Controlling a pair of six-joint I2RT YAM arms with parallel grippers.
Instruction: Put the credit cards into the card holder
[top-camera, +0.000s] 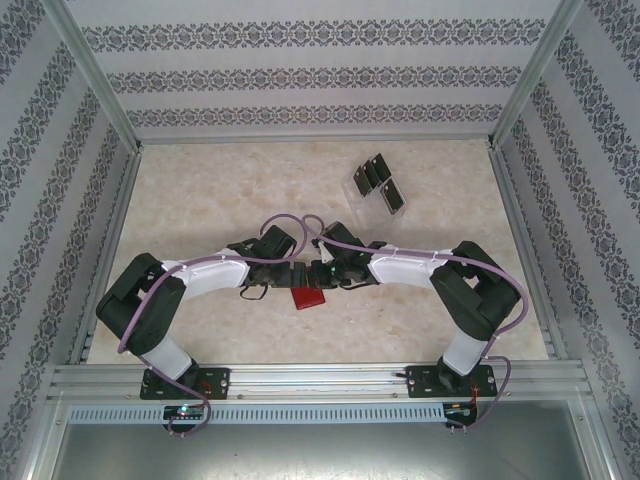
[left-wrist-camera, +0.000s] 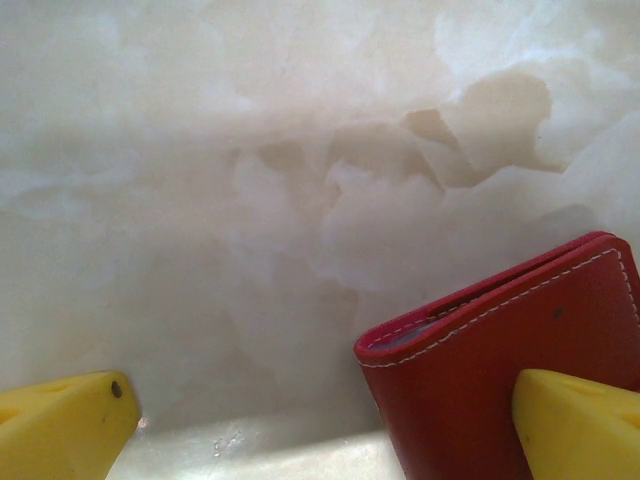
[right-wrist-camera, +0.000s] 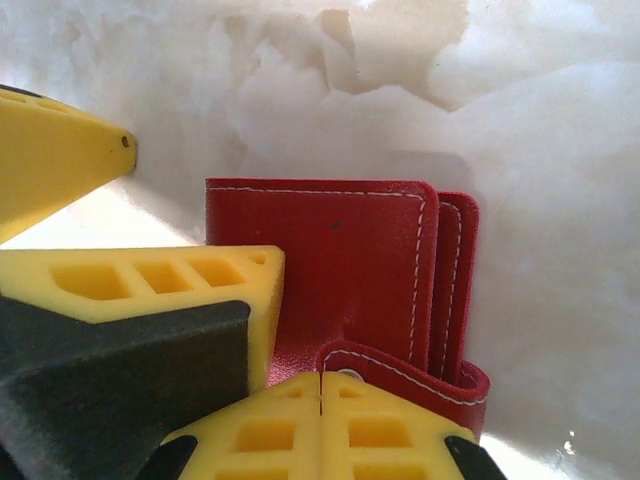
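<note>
Counts on the worktop (top-camera: 200, 200)
One red wallet (top-camera: 308, 297); beyond it, one clear stand (top-camera: 380, 210) holding about four black cards (top-camera: 377, 180).

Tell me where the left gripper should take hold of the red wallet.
Take the red stitched leather folding wallet by its upper flap at the corner where the layers gape, sliding one finger of the open left gripper in low from that arm's side. The shut right gripper seems to pinch the snap tab, steadying it.

- No lettering, brand or number can be read on the red card holder (right-wrist-camera: 340, 250); its leather shows white stitching alone.
- Pale marks on the black credit cards (top-camera: 395, 197) are too small to read.
</note>
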